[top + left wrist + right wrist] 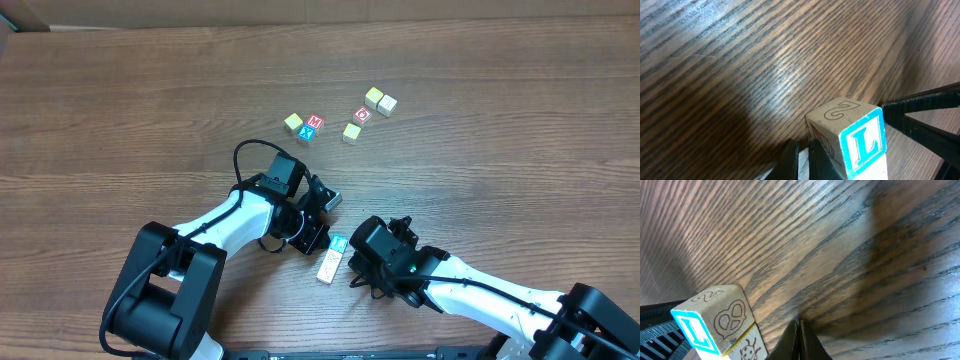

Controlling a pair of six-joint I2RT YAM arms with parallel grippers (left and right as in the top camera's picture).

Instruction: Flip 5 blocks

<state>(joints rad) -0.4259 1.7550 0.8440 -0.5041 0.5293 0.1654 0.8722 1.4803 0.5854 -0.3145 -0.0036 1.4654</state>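
Note:
Between my two grippers, a row of blocks lies on the wooden table (120,110). The blue-faced block (338,243) shows a blue L (863,144) and a pretzel drawing (730,319). A cream block (327,268) with a ladybug drawing (749,349) lies against it. My left gripper (318,236) (804,162) is shut, its tips just left of the L block, and only a pale sliver shows between them. My right gripper (354,268) (799,340) is shut on nothing, its tips on the wood beside the blocks. Farther back lie several more blocks: yellow (293,122), red and blue (313,125), yellow (351,132), red (362,114), two cream (380,100).
The left arm (230,215) comes in from the lower left and the right arm (480,295) from the lower right. A black cable (245,150) loops above the left wrist. The dark edge of the other gripper (925,117) shows at the right of the left wrist view.

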